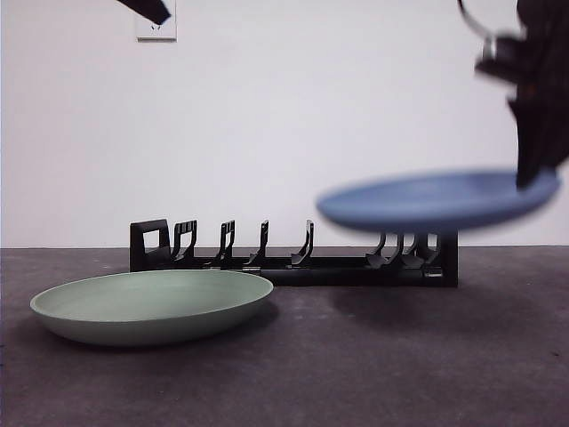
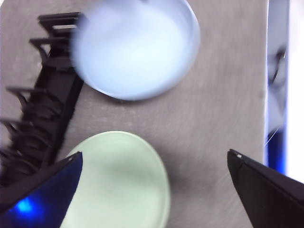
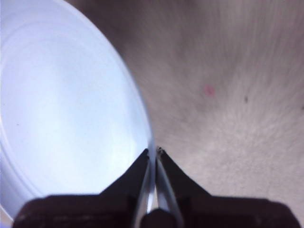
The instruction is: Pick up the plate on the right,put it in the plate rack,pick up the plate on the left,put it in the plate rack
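Clamped on the rim of the blue plate (image 1: pixel 437 200), the right end effector (image 1: pixel 536 173) comes down from the upper right corner of the front view as a dark, blurred mass. It holds the plate in the air, roughly level, above the right end of the plate rack (image 1: pixel 293 253). That black rack stands across the middle of the dark tabletop (image 1: pixel 356 365), its curved dividers upright and its slots holding nothing. A green plate (image 1: pixel 153 304) lies flat on the tabletop in front of the rack's left part. Only a black tip of the left arm (image 1: pixel 147 9) shows at the top edge, near a wall socket (image 1: pixel 156 25) on the white wall (image 1: pixel 293 116).

From the left wrist camera, the left end effector (image 2: pixel 154 178) has its two black jaws spread wide, gripping nothing and high over the scene. Between them sits the green plate (image 2: pixel 118 183) on the grey tabletop (image 2: pixel 218 95), with the blue plate (image 2: pixel 135 47) blurred farther off and the rack (image 2: pixel 40 104) running along one side.

Seen from the right wrist camera, the right end effector (image 3: pixel 154 153) has its jaws pressed nearly together on the thin edge of the blue plate (image 3: pixel 66 104), with the blurred tabletop (image 3: pixel 228 85) below.
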Robot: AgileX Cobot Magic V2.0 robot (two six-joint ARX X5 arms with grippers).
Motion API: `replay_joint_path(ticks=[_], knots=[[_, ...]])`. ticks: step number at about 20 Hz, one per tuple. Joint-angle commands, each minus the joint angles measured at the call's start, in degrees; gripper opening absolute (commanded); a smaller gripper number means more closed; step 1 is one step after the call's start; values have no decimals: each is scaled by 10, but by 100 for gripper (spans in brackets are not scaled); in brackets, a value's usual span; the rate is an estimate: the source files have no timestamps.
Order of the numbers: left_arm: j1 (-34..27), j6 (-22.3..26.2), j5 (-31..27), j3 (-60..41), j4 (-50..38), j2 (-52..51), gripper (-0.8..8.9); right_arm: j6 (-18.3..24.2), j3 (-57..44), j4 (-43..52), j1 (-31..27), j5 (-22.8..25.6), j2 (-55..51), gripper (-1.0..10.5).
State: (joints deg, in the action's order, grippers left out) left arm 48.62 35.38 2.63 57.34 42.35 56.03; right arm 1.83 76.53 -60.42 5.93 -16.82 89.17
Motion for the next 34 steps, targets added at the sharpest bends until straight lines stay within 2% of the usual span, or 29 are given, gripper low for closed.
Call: replay_joint_path(ticks=[1, 3, 6, 12, 14, 15, 17, 21, 34], knots=[[41, 87, -80, 2, -33, 15, 628, 4, 44, -41, 7, -14, -14, -17], [70, 136, -145, 2, -79, 31, 628, 3, 78, -78, 17, -22, -21, -17], [101, 193, -181, 2, -136, 53, 627, 1, 111, -112, 47, -71, -24, -17], [131, 215, -211, 2, -146, 78, 614, -16, 151, -115, 124, -72, -24, -17], [131, 215, -219, 2, -146, 79, 420, -17, 157, -113, 135, -72, -24, -17], [131, 214, -222, 2, -146, 79, 288, -17, 158, -114, 136, -71, -24, -17], [132, 200, -222, 2, -145, 79, 112, -19, 159, -111, 136, -70, -24, -16], [142, 197, -221, 2, -134, 79, -8, -23, 159, -104, 136, -61, -24, -16], [149, 186, -218, 2, -111, 78, -8, -27, 159, -90, 136, -44, -24, -5]])
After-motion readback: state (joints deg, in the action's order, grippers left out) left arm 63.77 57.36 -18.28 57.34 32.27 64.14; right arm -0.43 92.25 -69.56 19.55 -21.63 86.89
